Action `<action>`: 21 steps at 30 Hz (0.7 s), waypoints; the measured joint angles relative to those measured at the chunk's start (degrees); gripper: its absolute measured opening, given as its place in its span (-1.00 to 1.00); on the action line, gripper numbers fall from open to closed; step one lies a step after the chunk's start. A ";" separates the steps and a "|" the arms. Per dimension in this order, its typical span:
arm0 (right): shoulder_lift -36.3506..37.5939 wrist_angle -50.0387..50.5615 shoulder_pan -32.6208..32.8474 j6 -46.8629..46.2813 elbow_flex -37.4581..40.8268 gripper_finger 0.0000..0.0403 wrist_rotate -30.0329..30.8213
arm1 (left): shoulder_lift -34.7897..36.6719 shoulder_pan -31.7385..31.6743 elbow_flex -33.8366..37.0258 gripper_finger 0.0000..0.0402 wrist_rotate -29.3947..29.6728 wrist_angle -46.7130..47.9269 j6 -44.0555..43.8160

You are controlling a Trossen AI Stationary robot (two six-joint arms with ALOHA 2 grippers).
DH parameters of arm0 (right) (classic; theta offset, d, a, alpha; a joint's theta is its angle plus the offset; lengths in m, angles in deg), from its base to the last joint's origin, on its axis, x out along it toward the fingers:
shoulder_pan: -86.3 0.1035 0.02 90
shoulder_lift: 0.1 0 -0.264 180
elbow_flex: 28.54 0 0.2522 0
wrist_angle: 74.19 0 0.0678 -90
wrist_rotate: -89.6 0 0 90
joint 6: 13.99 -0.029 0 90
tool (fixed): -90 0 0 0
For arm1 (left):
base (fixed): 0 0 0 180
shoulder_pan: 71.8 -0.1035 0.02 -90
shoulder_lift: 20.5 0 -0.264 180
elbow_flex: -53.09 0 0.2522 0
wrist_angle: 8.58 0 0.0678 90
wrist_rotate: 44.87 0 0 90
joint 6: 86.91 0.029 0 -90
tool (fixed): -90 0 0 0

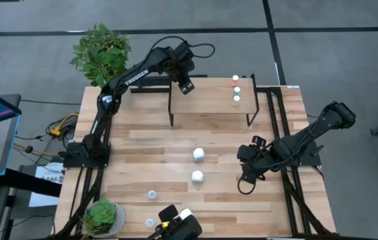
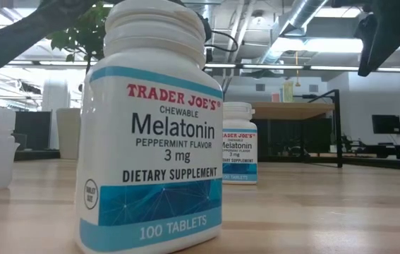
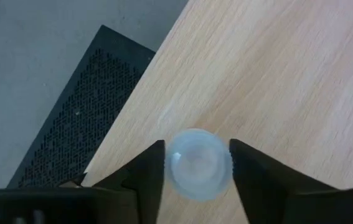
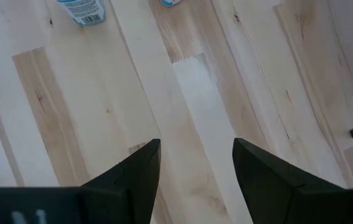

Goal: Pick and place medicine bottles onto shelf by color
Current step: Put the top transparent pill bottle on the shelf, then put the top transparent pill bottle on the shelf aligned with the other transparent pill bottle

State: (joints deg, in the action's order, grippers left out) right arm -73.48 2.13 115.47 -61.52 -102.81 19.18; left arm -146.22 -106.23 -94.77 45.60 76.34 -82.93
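Note:
The shelf [image 1: 209,107] stands at the table's far middle. Three small bottles stand in a row at its right end: red, bluish and yellowish [image 1: 236,100]. My left gripper [image 1: 187,87] is over the shelf's far left corner, shut on a small pale bluish bottle [image 3: 195,165]. My right gripper [image 1: 247,160] is open and empty over the table's right part [image 4: 195,155]. Two white bottles [image 1: 199,155] [image 1: 197,177] and two bluish ones [image 1: 152,195] [image 1: 149,223] stand on the table. My left gripper pinches the bluish bottle by its round sides [image 3: 171,163] between its two fingers, one on each side. The fingers point down from above. The bottle is upright over the shelf board's corner [image 3: 238,74]; whether its base rests on the board I cannot tell.
A third white bottle [image 1: 185,217] stands at the near edge, large in the low view [image 2: 150,127]. A potted plant [image 1: 102,217] is at the near left corner, another [image 1: 102,53] beyond the far left. Black frame rails [image 1: 272,113] run beside the shelf.

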 joint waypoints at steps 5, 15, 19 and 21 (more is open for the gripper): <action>0.00 -0.01 0.00 0.00 0.00 0.10 0.00 | 0.00 0.00 0.00 0.09 0.04 0.09 -0.24; 0.00 -0.04 0.00 -0.05 0.00 0.10 0.00 | 1.16 0.43 -0.87 0.15 0.18 -4.05 -0.06; 0.00 -0.07 0.00 -0.15 0.00 0.10 -0.03 | 3.45 1.72 -0.87 0.16 -0.18 -3.25 0.43; 0.00 -0.05 0.00 -0.15 0.00 0.10 -0.07 | 4.86 2.87 -0.87 0.16 -1.12 -1.62 0.49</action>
State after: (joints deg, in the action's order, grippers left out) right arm -73.48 2.08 115.47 -61.67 -102.81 19.11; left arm -141.35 -103.36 -95.65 44.48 74.72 -82.44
